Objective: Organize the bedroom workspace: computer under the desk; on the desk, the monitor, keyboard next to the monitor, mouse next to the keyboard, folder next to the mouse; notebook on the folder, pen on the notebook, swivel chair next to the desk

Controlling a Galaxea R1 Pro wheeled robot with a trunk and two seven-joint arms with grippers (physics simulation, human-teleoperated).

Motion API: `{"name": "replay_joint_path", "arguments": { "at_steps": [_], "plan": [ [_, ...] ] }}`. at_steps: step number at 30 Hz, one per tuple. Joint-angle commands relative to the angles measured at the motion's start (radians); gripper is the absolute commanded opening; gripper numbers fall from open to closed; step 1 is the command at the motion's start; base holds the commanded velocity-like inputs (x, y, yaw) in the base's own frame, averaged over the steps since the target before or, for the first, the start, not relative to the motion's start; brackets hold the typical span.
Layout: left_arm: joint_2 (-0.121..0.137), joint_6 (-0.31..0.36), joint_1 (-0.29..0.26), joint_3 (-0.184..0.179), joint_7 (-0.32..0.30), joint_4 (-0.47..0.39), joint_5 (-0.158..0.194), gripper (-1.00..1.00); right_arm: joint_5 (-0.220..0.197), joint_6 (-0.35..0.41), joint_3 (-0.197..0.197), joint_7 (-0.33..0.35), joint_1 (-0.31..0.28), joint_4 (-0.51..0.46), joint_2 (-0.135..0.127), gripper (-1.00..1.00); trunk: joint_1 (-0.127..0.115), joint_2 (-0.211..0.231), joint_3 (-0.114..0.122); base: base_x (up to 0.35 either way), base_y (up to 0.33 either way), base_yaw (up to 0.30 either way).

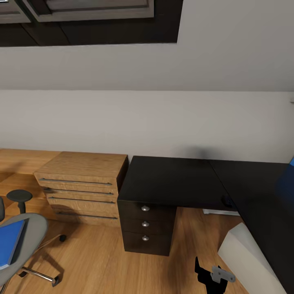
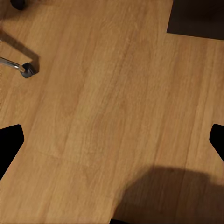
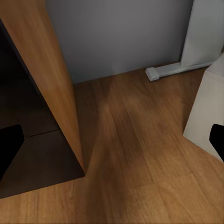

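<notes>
The desk has a bare glossy black top, with a sliver of the monitor's blue screen at the right edge. A small dark round shape sits at the desk's inner corner; I cannot tell whether it is the mouse. Under the desk's right wing stands the white-grey computer. The swivel chair is at the lower left, the blue folder flat on its seat. My right gripper is open over the floor. My left gripper is open too. Keyboard, notebook and pen are out of view.
A black drawer unit stands under the desk's left end, beside a light wooden drawer chest. A chair caster rests on the plank floor. A white desk leg stands by the grey wall.
</notes>
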Motion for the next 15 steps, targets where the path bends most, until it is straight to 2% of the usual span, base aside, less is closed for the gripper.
{"name": "replay_joint_path", "arguments": {
  "at_steps": [1,5,6,7,9,10,11,12,15],
  "plan": [
    [0.0,-0.004,-0.001,-0.006,0.004,0.001,0.006,1.0,-0.006,-0.003,0.005,-0.002,-0.001,0.0,0.0,1.0,-0.004,0.007,0.002,0.002,0.0,0.0],
    [0.001,-0.004,-0.001,-0.003,0.005,-0.003,0.008,1.0,-0.006,-0.002,0.006,-0.001,-0.001,-0.002,0.0,1.0,-0.019,0.035,0.015,0.001,0.0,0.0],
    [-0.003,-0.008,-0.001,-0.003,0.007,-0.134,0.01,1.0,-0.007,0.013,0.004,-0.016,-0.003,-0.071,0.004,1.0,-0.023,0.042,0.018,0.0,0.0,0.0],
    [-0.007,-0.005,-0.001,-0.003,0.007,-0.185,0.009,1.0,-0.007,0.035,0.003,-0.021,-0.003,-0.11,0.005,1.0,-0.027,0.049,0.021,0.0,0.0,0.0],
    [-0.012,-0.002,-0.001,-0.004,0.008,-0.235,0.008,1.0,-0.006,0.073,0.003,-0.027,-0.003,-0.16,0.006,1.0,-0.035,0.063,0.027,0.0,0.0,0.0],
    [-0.043,0.144,-0.001,-0.008,0.009,-0.423,0.006,1.0,-0.005,0.382,0.006,-0.072,-0.004,-0.463,0.008,1.0,-0.038,0.07,0.03,0.0,0.0,0.0],
    [-0.046,0.179,-0.001,-0.008,0.009,-0.45,0.006,1.0,-0.005,0.429,0.007,-0.079,-0.004,-0.509,0.008,1.0,-0.042,0.077,0.034,0.0,0.0,0.0],
    [-0.053,0.25,-0.001,-0.011,0.009,-0.503,0.006,1.0,-0.001,0.523,0.009,-0.096,-0.004,-0.598,0.008,1.0,-0.046,0.084,0.037,0.0,0.0,0.0],
    [-0.064,0.341,-0.001,-0.015,0.009,-0.582,0.007,1.0,0.007,0.657,0.014,-0.121,-0.005,-0.717,0.006,1.0,-0.058,0.105,0.046,0.0,0.0,0.0]
  ]
}}
